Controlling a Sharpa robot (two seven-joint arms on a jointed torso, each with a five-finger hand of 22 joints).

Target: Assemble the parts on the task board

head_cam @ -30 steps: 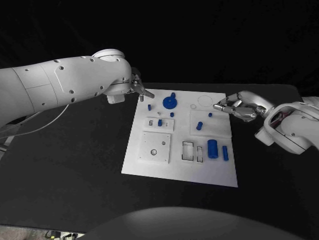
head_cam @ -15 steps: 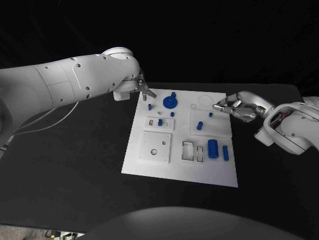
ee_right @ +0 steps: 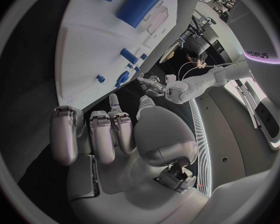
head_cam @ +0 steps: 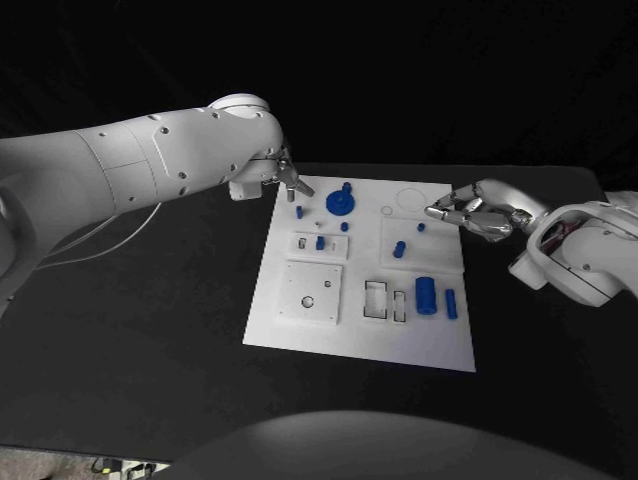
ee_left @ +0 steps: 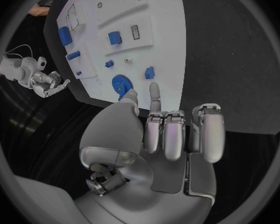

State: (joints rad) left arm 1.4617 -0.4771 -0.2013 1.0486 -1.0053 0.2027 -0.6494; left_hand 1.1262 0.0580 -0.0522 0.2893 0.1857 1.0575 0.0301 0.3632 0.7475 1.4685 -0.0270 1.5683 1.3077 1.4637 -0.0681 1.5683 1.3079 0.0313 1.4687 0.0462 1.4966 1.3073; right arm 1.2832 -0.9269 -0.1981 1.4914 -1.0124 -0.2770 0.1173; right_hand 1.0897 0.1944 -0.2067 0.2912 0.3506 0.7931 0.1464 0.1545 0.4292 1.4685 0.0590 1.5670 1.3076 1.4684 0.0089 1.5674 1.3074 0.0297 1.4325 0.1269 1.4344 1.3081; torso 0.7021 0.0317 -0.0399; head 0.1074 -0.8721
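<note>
The white task board (head_cam: pixel 303 325) lies mid-table. On its far part a blue gear with a peg (head_cam: pixel 341 204) stands, with small blue pegs (head_cam: pixel 344 228) near it. A large blue cylinder (head_cam: pixel 426 293) and a thin blue bar (head_cam: pixel 450 304) lie near the board's right edge. My left hand (head_cam: pixel 279 180) hovers at the far left corner, fingers curled, holding nothing; from its wrist the left hand (ee_left: pixel 165 129) has a small blue peg just beyond one straight finger. My right hand (head_cam: pixel 471 215) hangs by the far right edge, fingers curled in and empty, as the right hand (ee_right: pixel 109 134) also looks from its wrist.
The board has several empty recesses: a square plate with a hole (head_cam: pixel 311 292) and two rectangular slots (head_cam: pixel 384 300). Black table (head_cam: pixel 146 300) surrounds the board on all sides. My bulky left arm (head_cam: pixel 132 180) reaches over the table's left part.
My left arm has turned and sunk a little, its hand staying near the board's far left corner. The right hand and the parts have not moved.
</note>
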